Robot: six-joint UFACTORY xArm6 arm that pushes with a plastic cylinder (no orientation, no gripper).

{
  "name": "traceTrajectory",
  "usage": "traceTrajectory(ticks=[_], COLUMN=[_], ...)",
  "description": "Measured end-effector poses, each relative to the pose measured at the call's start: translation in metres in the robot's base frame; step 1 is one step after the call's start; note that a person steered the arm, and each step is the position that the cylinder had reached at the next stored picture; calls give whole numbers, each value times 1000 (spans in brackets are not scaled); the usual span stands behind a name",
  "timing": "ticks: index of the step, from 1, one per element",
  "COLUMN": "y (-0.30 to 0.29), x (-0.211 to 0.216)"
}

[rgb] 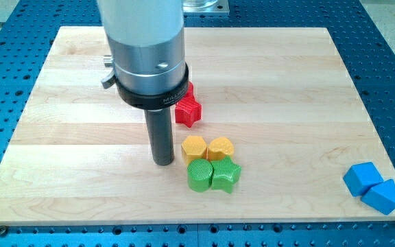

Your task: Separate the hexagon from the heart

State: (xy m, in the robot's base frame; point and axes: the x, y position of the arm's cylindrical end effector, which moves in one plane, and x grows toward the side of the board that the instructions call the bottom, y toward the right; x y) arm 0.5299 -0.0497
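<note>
**Tip beside the yellow pair**

Camera view: My tip rests on the wooden board, just to the view's left of the yellow hexagon; whether it touches the block I cannot tell. The rod is a plain dark cylinder with no jaws, so it has nothing to spread or press together, and it holds nothing.

The yellow hexagon sits touching the yellow heart, which lies on its right in the view. Directly below them, toward the view's bottom, lie a green round block and a green star, packed against each other and against the yellow pair, so the four form a tight cluster near the board's middle.

Above the cluster, toward the view's top, a red star sits apart from it, with more red partly hidden behind the arm's grey collar. Near the board's bottom right corner, well apart, two blue blocks lie touching.
</note>
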Motion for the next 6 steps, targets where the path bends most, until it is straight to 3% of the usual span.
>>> traceTrajectory(ticks=[1,5,6], y=[0,193,198], x=[0,-26,-28])
